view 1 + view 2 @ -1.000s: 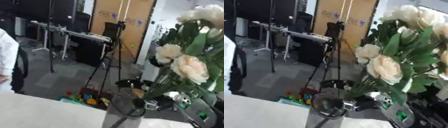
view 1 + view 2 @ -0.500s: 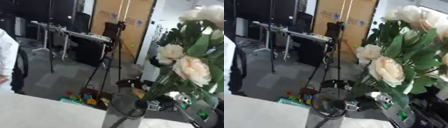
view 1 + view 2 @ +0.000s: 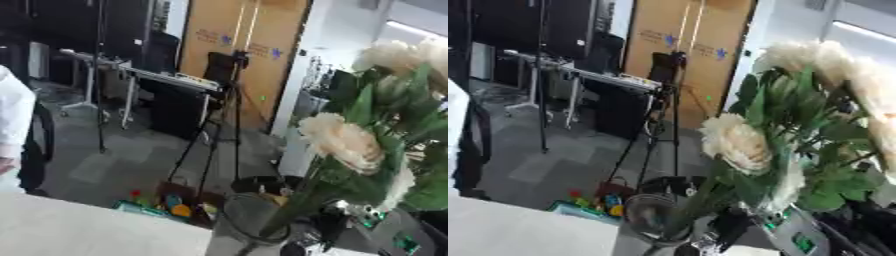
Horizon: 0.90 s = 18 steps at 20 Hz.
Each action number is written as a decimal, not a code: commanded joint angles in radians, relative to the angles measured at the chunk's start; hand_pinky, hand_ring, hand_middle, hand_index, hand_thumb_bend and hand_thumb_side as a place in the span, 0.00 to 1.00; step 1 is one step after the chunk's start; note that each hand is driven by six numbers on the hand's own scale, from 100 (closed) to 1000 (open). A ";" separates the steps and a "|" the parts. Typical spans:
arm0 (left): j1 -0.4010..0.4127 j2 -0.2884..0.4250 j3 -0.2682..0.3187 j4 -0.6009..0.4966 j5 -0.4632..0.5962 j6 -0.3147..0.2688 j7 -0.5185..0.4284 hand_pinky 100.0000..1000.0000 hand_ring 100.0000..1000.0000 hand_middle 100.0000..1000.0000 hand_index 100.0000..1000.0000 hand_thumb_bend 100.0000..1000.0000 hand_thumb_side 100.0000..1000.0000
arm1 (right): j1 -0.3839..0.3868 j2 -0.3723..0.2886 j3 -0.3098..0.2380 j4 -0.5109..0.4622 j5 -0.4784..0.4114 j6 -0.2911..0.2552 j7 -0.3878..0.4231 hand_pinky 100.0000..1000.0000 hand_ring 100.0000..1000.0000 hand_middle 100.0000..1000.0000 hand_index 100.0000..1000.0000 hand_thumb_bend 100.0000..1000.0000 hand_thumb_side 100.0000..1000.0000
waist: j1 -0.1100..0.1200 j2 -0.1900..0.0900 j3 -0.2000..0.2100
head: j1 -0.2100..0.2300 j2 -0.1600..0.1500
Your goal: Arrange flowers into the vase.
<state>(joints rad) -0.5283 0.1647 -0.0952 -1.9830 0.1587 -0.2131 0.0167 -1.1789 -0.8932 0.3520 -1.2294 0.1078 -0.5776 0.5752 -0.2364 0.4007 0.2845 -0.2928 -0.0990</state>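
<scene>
- At the lower middle of your view stands the glass vase (image 3: 249, 220), its round rim open towards you and its body clear; take it as your landmark; it sits on the pale table (image 3: 79, 230), whose top fills the corner to the vase's left.
- Up and to the right of the vase the bunch of flowers (image 3: 815, 125) leans across the picture; cream roses with green leaves; the green stems (image 3: 293, 212) slant down and pass through the vase's rim, so the lower ends are inside the glass while the heads hang well out to the right.
- Nearest the vase is one large cream rose (image 3: 341, 142), just above and right of the rim; more blooms (image 3: 798, 55) sit higher, towards the top right corner.
- Right of the vase and under the leaves you have dark machine parts with small green marks (image 3: 398, 242); whether any of this is a hand you cannot tell; neither hand shows clearly, so nothing can be said of the fingers.
- Behind the vase a black tripod (image 3: 223, 115) stands on the grey floor; behind that is an orange door (image 3: 241, 50).
- Left of the vase, low on the floor, sit some small coloured items (image 3: 162, 202); too blurred to name.
</scene>
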 commanded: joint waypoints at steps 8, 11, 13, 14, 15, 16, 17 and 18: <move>-0.008 -0.008 -0.002 -0.017 -0.001 0.002 0.000 0.66 0.63 0.85 0.92 0.28 0.98 | -0.019 -0.028 -0.018 0.021 0.015 -0.329 0.332 1.00 1.00 1.00 1.00 0.69 0.86 | 0.010 -0.019 -0.011 | 0.007 -0.022; -0.007 -0.009 -0.003 -0.017 -0.001 0.002 0.000 0.66 0.63 0.85 0.92 0.28 0.98 | -0.020 -0.029 -0.026 0.027 0.014 -0.329 0.332 1.00 1.00 1.00 1.00 0.69 0.86 | 0.010 -0.019 -0.012 | 0.008 -0.020; -0.007 -0.008 -0.003 -0.017 -0.001 0.002 0.000 0.66 0.63 0.85 0.92 0.28 0.98 | -0.019 -0.031 -0.032 0.033 0.020 -0.329 0.332 1.00 1.00 1.00 1.00 0.68 0.86 | 0.010 -0.020 -0.013 | 0.009 -0.021; -0.007 -0.008 -0.002 -0.017 -0.001 0.002 0.000 0.66 0.63 0.85 0.92 0.28 0.98 | -0.019 -0.031 -0.034 0.036 0.022 -0.329 0.332 1.00 1.00 1.00 1.00 0.68 0.86 | 0.010 -0.020 -0.014 | 0.009 -0.021; -0.006 -0.008 -0.002 -0.017 -0.001 0.002 0.000 0.66 0.63 0.85 0.92 0.28 0.98 | -0.018 -0.031 -0.038 0.040 0.025 -0.329 0.332 1.00 1.00 1.00 1.00 0.68 0.86 | 0.010 -0.019 -0.014 | 0.009 -0.021; -0.006 -0.008 -0.002 -0.017 -0.001 0.002 0.000 0.66 0.63 0.85 0.92 0.28 0.98 | -0.018 -0.032 -0.041 0.043 0.028 -0.329 0.332 1.00 1.00 1.00 1.00 0.68 0.86 | 0.010 -0.019 -0.014 | 0.010 -0.021; -0.006 -0.008 -0.002 -0.017 -0.001 0.002 0.000 0.66 0.63 0.85 0.92 0.27 0.98 | -0.017 -0.033 -0.044 0.045 0.031 -0.329 0.332 1.00 1.00 1.00 1.00 0.68 0.86 | 0.010 -0.019 -0.014 | 0.010 -0.022; -0.006 -0.007 -0.002 -0.017 -0.001 0.002 -0.001 0.66 0.63 0.85 0.92 0.27 0.98 | -0.015 -0.034 -0.047 0.047 0.034 -0.329 0.332 1.00 1.00 1.00 1.00 0.68 0.87 | 0.010 -0.018 -0.014 | 0.010 -0.022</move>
<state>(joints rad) -0.5281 0.1579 -0.0951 -1.9830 0.1587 -0.2126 0.0169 -1.1819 -0.8928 0.3258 -1.1838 0.1353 -0.5765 0.5763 -0.2364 0.4016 0.2735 -0.2836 -0.1078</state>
